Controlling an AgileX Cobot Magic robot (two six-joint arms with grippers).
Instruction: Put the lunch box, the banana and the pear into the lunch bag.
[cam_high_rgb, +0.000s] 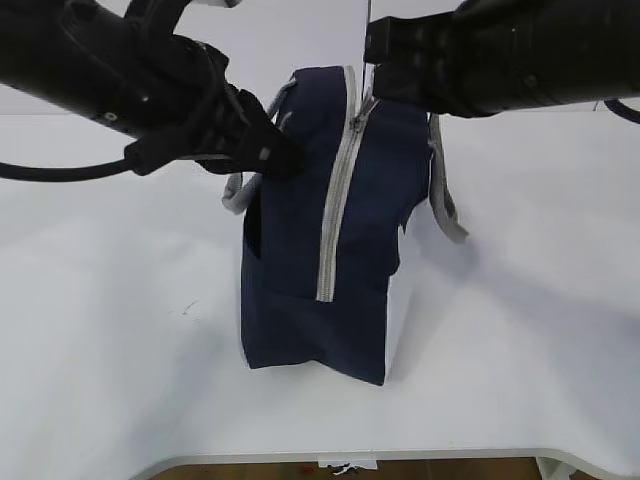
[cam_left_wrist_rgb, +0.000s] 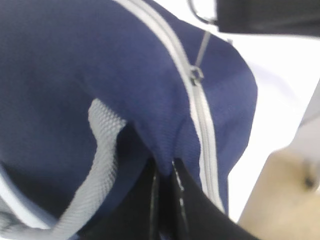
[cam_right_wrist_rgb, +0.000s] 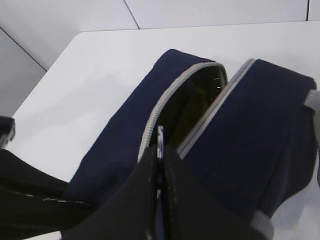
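Observation:
The navy lunch bag (cam_high_rgb: 300, 290) stands on end on the white table. Its grey zipper (cam_high_rgb: 335, 215) is closed along the near side. My left gripper (cam_high_rgb: 285, 160) is shut on a fold of the bag's fabric (cam_left_wrist_rgb: 165, 145) beside a grey strap handle (cam_left_wrist_rgb: 102, 165). My right gripper (cam_high_rgb: 372, 85) is above the bag, shut on the zipper pull (cam_right_wrist_rgb: 160, 137). In the right wrist view the far stretch of the zipper is open (cam_right_wrist_rgb: 192, 97), and the inside is dark with a dim yellowish shape. The lunch box, banana and pear are not clearly seen.
The white table (cam_high_rgb: 120, 350) spreads round the bag, with its front edge (cam_high_rgb: 420, 455) near the camera. A second grey strap (cam_high_rgb: 445, 205) hangs off the bag's right side. A pale wall stands behind.

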